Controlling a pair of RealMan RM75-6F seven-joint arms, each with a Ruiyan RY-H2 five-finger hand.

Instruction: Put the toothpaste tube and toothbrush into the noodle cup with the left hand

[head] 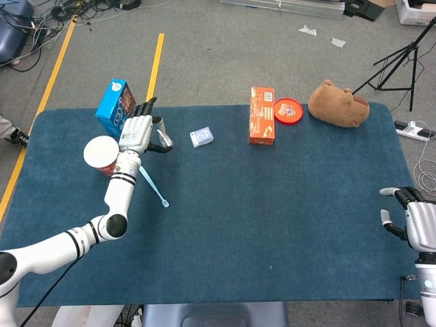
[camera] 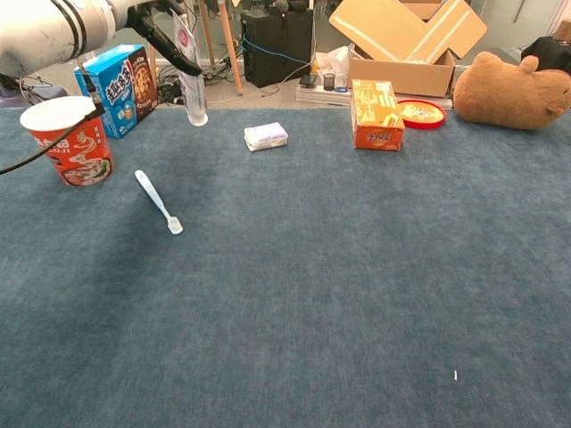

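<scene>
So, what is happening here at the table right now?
The robot's left hand holds the toothpaste tube in the air, cap end down, not far from the red noodle cup, which stands open on the blue table. The toothbrush lies flat on the table, not yet picked up. The right hand hovers at the table's edge, holding nothing.

White arms, black joint bands; grey-black left hand (head: pixel 135 131).

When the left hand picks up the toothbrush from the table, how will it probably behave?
The toothbrush looks thin and stiff, so likely light. It lies flat on the cloth table, so fingers may struggle to get under it. Its smooth handle could slip or pivot.
</scene>
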